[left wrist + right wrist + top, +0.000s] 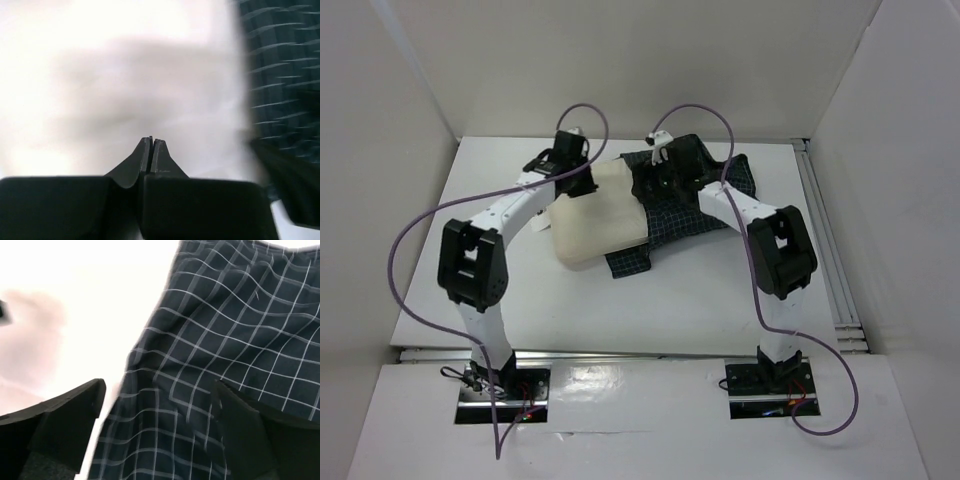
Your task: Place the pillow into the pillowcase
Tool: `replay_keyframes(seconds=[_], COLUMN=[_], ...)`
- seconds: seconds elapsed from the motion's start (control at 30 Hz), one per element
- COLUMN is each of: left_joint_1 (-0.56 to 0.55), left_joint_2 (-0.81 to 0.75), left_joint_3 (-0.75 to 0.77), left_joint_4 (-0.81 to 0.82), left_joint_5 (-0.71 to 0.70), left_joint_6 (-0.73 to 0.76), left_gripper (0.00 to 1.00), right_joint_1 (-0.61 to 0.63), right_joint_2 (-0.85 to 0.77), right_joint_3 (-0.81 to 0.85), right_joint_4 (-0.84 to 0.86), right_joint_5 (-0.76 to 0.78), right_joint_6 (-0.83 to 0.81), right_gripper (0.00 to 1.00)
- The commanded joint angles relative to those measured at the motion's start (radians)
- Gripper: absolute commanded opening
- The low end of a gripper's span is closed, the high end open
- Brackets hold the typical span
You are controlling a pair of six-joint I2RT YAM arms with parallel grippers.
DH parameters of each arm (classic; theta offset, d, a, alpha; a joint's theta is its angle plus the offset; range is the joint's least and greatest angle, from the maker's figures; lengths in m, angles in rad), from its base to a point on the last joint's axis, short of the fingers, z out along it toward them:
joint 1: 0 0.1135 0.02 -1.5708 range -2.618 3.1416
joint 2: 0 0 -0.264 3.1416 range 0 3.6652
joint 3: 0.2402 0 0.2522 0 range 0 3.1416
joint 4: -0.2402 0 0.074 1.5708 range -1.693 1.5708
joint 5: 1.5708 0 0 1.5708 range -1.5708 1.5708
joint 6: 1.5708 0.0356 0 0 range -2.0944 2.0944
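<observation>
Pillow [595, 215] sits mid-table [720, 300], right edge touching pillowcase [672, 226]. Your left pincer [151, 141]: tips pressed together at pillow. Your right pincer [160, 392]: spread wide over checked cloth.

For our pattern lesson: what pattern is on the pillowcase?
Pillowcase: navy with white grid check; clearest in right wrist view.

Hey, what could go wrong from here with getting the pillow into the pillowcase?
1. The left gripper is shut with no cloth seen between its fingers, so it may only shove the pillow sideways.
2. The right gripper is open over the pillowcase. No opening shows there, so closing may pinch both layers together.
3. A corner of the pillowcase appears to lie under the pillow, so pulling the case may drag the pillow along.
</observation>
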Motion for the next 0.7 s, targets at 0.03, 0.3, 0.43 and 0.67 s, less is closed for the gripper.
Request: replay_keyframes(seconds=[0.03, 0.3, 0.43, 0.67], left_joint_1=[0.098, 0.166, 0.199, 0.218], left_joint_2=[-0.273, -0.546, -0.631, -0.692], left_joint_3=[-0.159, -0.392, -0.455, -0.51], left_joint_4=[-0.01, -0.117, -0.142, -0.151], left_joint_5=[-0.082, -0.244, -0.254, -0.245], left_joint_6=[-0.068, -0.177, -0.199, -0.199], left_gripper=[0.14, 1.0, 1.0, 1.0], right_joint_1=[0.093, 0.331, 0.389, 0.4], right_joint_2=[-0.158, 0.07, 0.263, 0.558], right_joint_3=[0.01, 0.318, 0.505, 0.775], right_joint_4=[0.013, -0.244, -0.33, -0.421], right_joint_5=[0.125, 0.165, 0.416, 0.526], right_joint_6=[-0.209, -0.241, -0.159, -0.083], right_gripper=[1.0, 1.0, 1.0, 1.0])
